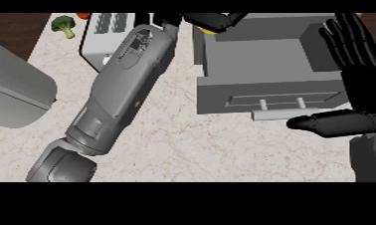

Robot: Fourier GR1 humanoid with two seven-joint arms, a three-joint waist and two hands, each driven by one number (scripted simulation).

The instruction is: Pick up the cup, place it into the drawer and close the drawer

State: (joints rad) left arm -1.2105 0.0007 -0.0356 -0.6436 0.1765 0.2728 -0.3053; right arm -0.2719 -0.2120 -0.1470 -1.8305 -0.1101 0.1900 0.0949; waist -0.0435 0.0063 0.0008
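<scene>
The left robot hand (206, 19) curls round the yellow cup (236, 18) above the open drawer's (249, 89) back left corner. The right robot hand (360, 89) rests beside the drawer, fingers straight. The pale marbled worktop (191, 144) carries a toaster (109, 32) and broccoli (64, 25).

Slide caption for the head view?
Left robot hand holds a yellow cup at the open drawer's back-left corner; right robot hand rests open at its right.

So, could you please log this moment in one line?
left hand: shut on cup, at drawer rear | drawer: open | right hand: open, beside drawer
</scene>
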